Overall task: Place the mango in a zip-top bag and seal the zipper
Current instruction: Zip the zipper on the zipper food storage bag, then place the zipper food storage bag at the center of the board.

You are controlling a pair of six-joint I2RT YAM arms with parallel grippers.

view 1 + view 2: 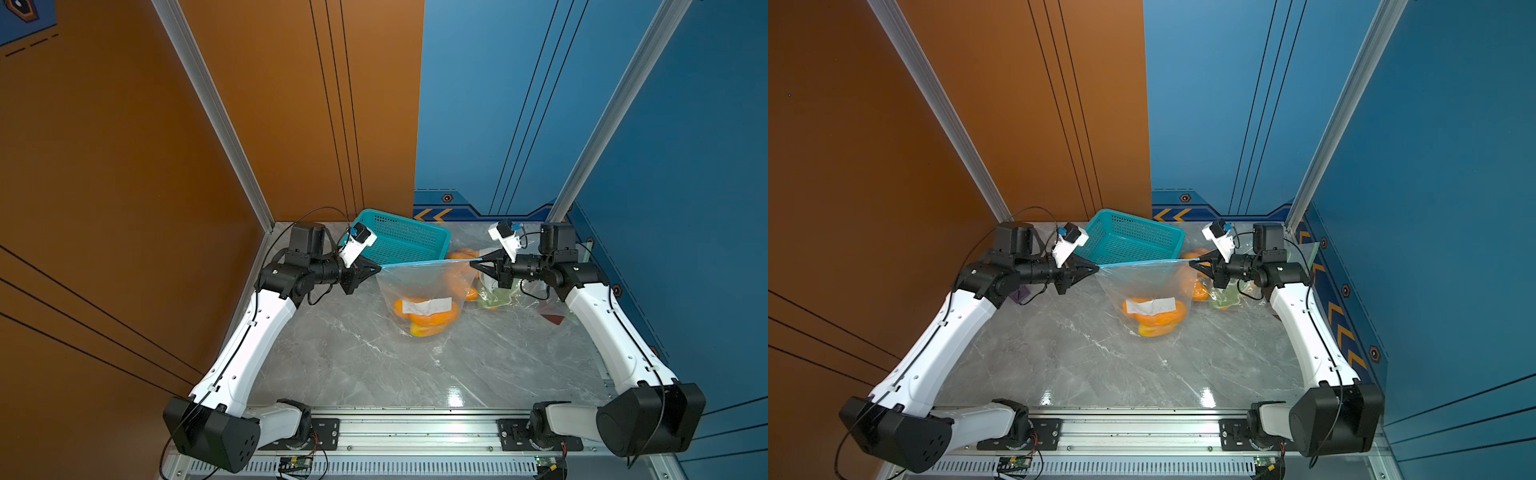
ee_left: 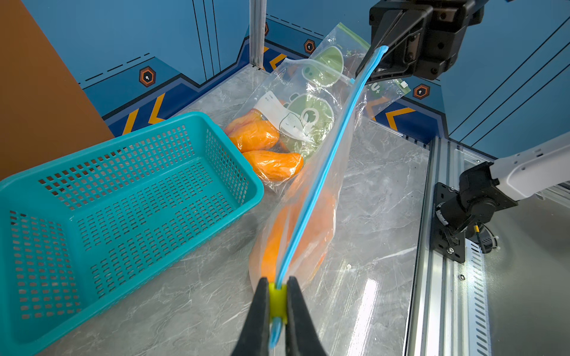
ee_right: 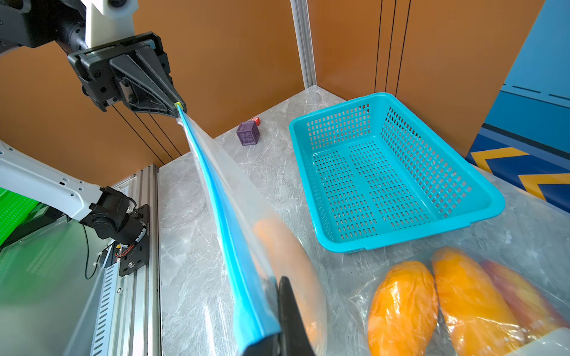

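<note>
In both top views your left gripper [image 1: 376, 269] and right gripper [image 1: 473, 261] face each other, each pressed together on one end of the blue zipper [image 1: 424, 262], which is stretched between them. The zip-top bag [image 1: 415, 286] hangs below that line, and the mango [image 1: 430, 319] sits low in it, beneath and between the two grippers, behind a white label [image 1: 428, 305]. The teal basket [image 1: 1133, 241] lies on the counter [image 1: 1079, 361] just beyond the left gripper, and a second bag [image 1: 1225, 297] of orange fruit lies below the right gripper. In the left wrist view your gripper pinches the yellow slider [image 2: 277, 300] at its end of the zipper, and the blue strip runs as a single line to the right gripper, clamped on the far end; the mango shows orange through the plastic just ahead of the fingertips, with the basket off to one side. In the right wrist view one black finger [image 3: 290, 308] presses on the zipper corner while the other is hidden under the bag, and a purple cube [image 3: 248, 133] sits on the counter off to the side of the left gripper
</note>
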